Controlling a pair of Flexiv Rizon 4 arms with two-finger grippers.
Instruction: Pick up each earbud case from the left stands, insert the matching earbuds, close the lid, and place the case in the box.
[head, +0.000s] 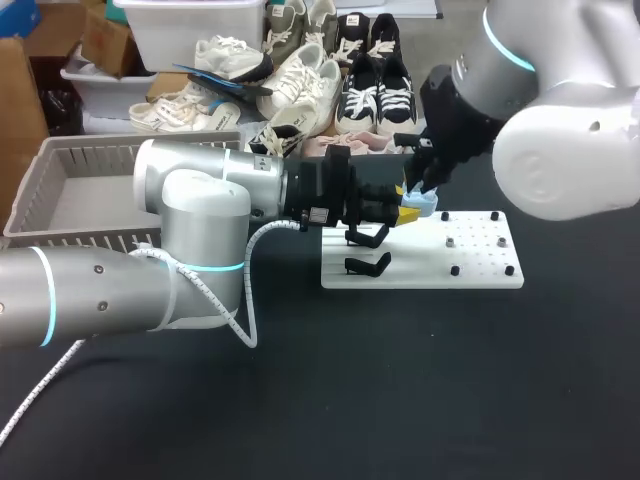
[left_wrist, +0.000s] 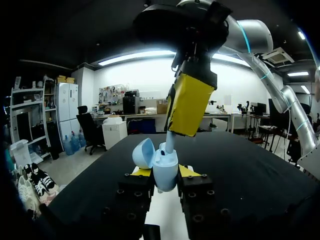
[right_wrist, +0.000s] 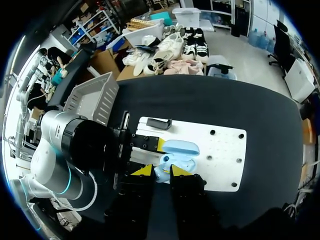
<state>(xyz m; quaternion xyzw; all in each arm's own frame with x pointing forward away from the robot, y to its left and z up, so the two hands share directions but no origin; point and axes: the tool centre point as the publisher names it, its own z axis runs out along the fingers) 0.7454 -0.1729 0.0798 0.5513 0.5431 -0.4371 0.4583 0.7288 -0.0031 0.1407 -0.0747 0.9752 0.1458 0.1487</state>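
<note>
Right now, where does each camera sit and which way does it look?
Head view: above, behind me, looking down on the black table; both arms, left pincer, right pincer show.
Left wrist view: on my left wrist, facing outward; its pincer clamps the open light-blue plastic earbud case.
Right wrist view: on my right wrist, facing down at the white pegged board; its pincer shows.
All share the case.

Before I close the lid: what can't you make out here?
Inside the case: left wrist view, its rim and the earbud hide the sockets.
The case in head view: mostly covered by left gripper and right gripper.
How deep the earbud sits: right wrist view, the right gripper overlaps it.
Floor of the basket: head view, partly behind left arm.
</note>
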